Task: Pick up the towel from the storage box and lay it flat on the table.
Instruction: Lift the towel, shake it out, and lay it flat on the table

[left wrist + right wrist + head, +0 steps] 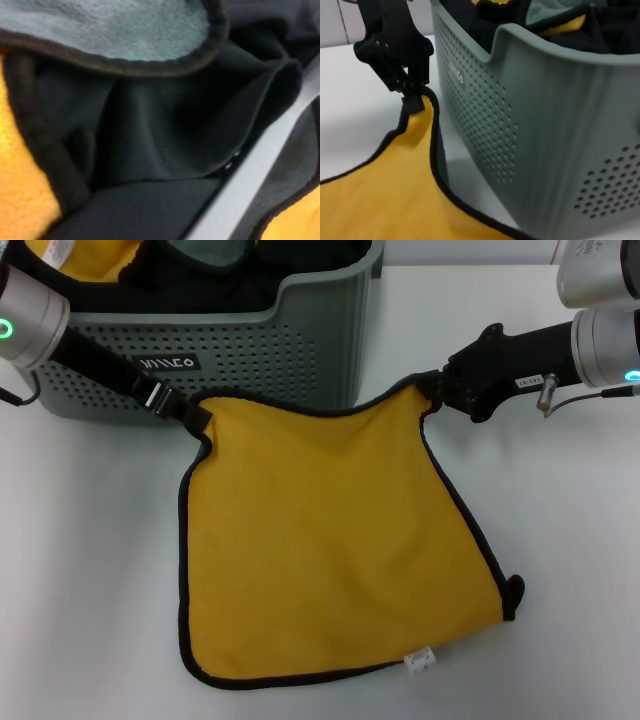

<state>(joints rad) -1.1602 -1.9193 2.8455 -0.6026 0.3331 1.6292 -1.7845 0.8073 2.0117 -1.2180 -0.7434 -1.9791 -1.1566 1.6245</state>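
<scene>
Mustard-yellow towel [330, 540] with black edging is out of the storage box [230, 350] and mostly spread on the white counter [560, 570], just in front of the box at roughly 6 o'clock from it in the head view. Its two far corners are pinched — left gripper [190, 415] closed on the corner at 10 o'clock of the cloth, right gripper [435, 390] closed on the corner at 2 o'clock. The far edge sags between the two grips and runs close along the box front. Near edge lies on the counter; white corner tag [418, 660] sits at about 5 o'clock of the cloth, and the near right corner is slightly curled up at 4 o'clock. Right wrist view shows the left gripper [412, 97] clamped on the black hem, just beside the box's perforated grey-green wall [530, 125]. Inside the box: black fabric [200, 285] and another yellow cloth [80, 260] at the box's 11 o'clock. Left wrist view is filled by dark fabric [165, 145], a grey cloth [110, 25] and yellow patches — own fingers not visible there.
</scene>
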